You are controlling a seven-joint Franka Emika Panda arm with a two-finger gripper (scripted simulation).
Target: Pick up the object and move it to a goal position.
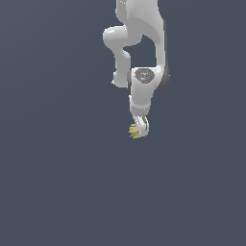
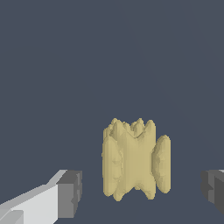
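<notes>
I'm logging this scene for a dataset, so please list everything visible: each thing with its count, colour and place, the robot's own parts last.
jagged object: one, yellow-gold, on the ground below the two fingertips without touching either; in the exterior view it peeks out on the exterior view's left of the gripper's tip.
ground: one, plain dark blue-grey, fills the background of both views.
arm: one, white with dark joints, reaching down from the top of the exterior view.
gripper: one, white with dark grey fingertips, open, still above the object.
</notes>
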